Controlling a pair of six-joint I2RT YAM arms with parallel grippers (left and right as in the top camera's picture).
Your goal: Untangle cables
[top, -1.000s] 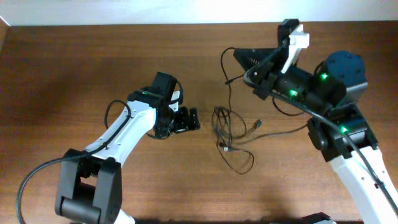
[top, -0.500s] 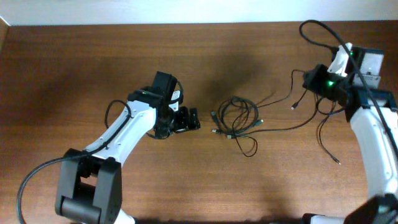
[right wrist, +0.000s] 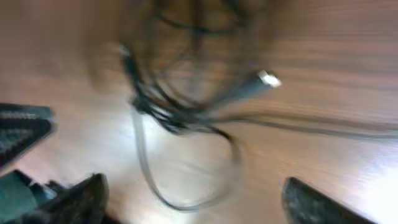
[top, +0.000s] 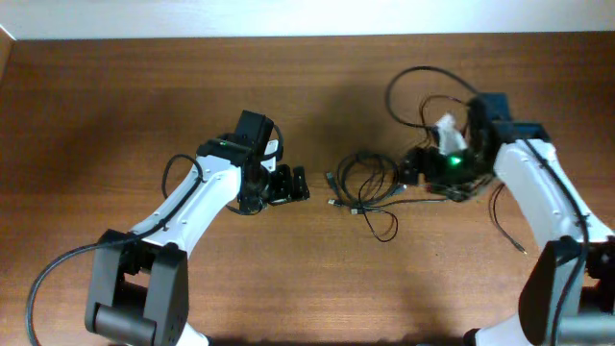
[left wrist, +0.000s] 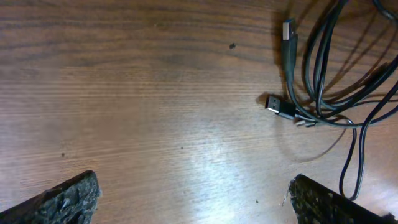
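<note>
The cables [top: 365, 187] lie in a tangled pile of thin black loops at the table's middle, with several plugs sticking out on the left. In the left wrist view the cables [left wrist: 323, 62] fill the top right, two plugs pointing up and to the left. My left gripper [top: 291, 185] rests open just left of the pile, its jaws [left wrist: 199, 205] wide over bare wood. My right gripper [top: 415, 173] hovers at the pile's right side, open. In the blurred right wrist view the right gripper [right wrist: 199, 205] holds nothing, and the cables [right wrist: 180, 106] lie ahead of it.
One thin black cord [top: 506, 229] trails alone on the wood under the right arm, ending in a small plug. The right arm's own thick cable [top: 413, 82] arcs above its wrist. The white wall edge [top: 288, 19] runs along the table's far side.
The right arm swung out to the far right with a cord, then came back down to the pile and its jaws went from shut to open. The pile stayed at the table's middle. The left arm stayed still.
</note>
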